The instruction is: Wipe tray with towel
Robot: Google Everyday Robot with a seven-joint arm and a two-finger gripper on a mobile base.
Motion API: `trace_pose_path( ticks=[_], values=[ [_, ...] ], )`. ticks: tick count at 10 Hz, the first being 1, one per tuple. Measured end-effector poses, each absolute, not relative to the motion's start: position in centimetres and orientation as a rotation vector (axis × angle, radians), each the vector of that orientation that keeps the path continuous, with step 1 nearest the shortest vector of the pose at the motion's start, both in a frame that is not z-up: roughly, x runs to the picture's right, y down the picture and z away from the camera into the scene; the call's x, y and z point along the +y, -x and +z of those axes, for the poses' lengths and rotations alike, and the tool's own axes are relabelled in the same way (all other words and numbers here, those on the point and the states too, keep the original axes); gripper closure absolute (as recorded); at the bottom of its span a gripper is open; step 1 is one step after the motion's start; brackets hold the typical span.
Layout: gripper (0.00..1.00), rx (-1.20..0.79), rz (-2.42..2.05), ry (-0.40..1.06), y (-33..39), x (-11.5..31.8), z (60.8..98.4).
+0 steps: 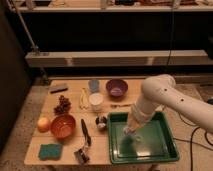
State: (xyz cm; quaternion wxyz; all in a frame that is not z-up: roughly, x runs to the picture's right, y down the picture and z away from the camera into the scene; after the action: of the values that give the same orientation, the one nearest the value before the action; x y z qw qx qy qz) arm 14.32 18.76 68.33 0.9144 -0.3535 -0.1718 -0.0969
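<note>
Now the hand [131,129] — closed, seemingly on the towel [128,133] — is well above the tray [156,145]; press flat, sweep slowly across its floor.

Glossy plastic tray [156,146] — wooden table [70,148]

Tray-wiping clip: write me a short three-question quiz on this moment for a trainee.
1. True or false: the gripper is low over the left half of the tray.
2. Which item lies nearest the table's near corner on the side away from the tray? A) purple bowl B) teal pad C) white cup
3. Name the item right beside the orange fruit, on its tray side.

Key: 1 false; 2 B; 3 the red bowl.
</note>
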Motion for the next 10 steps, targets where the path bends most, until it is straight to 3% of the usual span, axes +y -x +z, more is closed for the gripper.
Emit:
trace_pose_path(
  ticks=[5,10],
  values=[
    [1.00,-0.316,-0.187,0.784,-16.3,23.6,70.0],
    [1.00,-0.315,-0.280,0.838,-15.1,23.4,66.9]
  ],
)
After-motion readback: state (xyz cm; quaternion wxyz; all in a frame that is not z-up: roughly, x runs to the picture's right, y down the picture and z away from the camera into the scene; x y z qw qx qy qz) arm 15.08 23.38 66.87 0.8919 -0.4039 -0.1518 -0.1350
